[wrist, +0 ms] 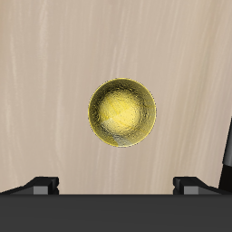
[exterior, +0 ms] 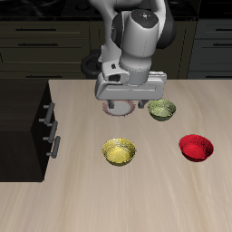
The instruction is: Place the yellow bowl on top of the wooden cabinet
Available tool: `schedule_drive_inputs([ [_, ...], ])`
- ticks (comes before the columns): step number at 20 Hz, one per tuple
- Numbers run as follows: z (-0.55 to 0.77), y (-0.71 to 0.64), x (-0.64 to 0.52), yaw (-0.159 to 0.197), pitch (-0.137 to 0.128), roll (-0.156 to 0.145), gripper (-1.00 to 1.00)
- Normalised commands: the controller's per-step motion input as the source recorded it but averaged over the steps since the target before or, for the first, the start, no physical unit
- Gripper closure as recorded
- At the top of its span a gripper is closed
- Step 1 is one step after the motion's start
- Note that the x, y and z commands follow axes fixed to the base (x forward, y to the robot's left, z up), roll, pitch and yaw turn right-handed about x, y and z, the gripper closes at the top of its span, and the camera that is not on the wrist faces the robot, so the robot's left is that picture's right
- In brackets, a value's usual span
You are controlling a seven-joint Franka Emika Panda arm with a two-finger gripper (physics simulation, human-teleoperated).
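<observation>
The yellow bowl [exterior: 119, 151] sits upright on the light wooden table, near the middle and toward the front edge. It also shows in the wrist view [wrist: 122, 113], seen from straight above. My gripper [exterior: 121, 110] hangs above the table, a little behind the bowl and not touching it. In the wrist view the gripper [wrist: 118, 186] is open and empty, with its fingertips [wrist: 42, 184] set wide apart. The wooden cabinet [exterior: 20, 113] is a dark box with three silver bar handles [exterior: 52, 136], standing at the table's side, apart from the bowl.
An olive-green bowl [exterior: 162, 110] sits beside my gripper, farther back than the yellow bowl. A red bowl [exterior: 196, 147] sits on the far side of the table from the cabinet. Dark kitchen cabinets [exterior: 45, 36] line the background. A dark edge [wrist: 227, 156] shows in the wrist view.
</observation>
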Motion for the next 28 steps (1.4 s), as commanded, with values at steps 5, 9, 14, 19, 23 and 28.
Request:
schedule_drive_inputs([
  [5, -0.13, 0.02, 0.03, -0.008, 0.004, 0.012, -1.00],
  [9, -0.30, -0.06, 0.03, 0.012, 0.025, -0.012, -1.00],
  [14, -0.19, -0.06, 0.02, -0.012, 0.017, 0.003, -1.00],
  [19, -0.30, -0.06, 0.01, 0.011, 0.020, -0.004, -1.00],
  [23, -0.19, -0.01, 0.02, 0.030, 0.031, -0.017, -1.00],
  [28, -0.15, 0.04, 0.03, 0.040, 0.010, 0.005, -1.00],
])
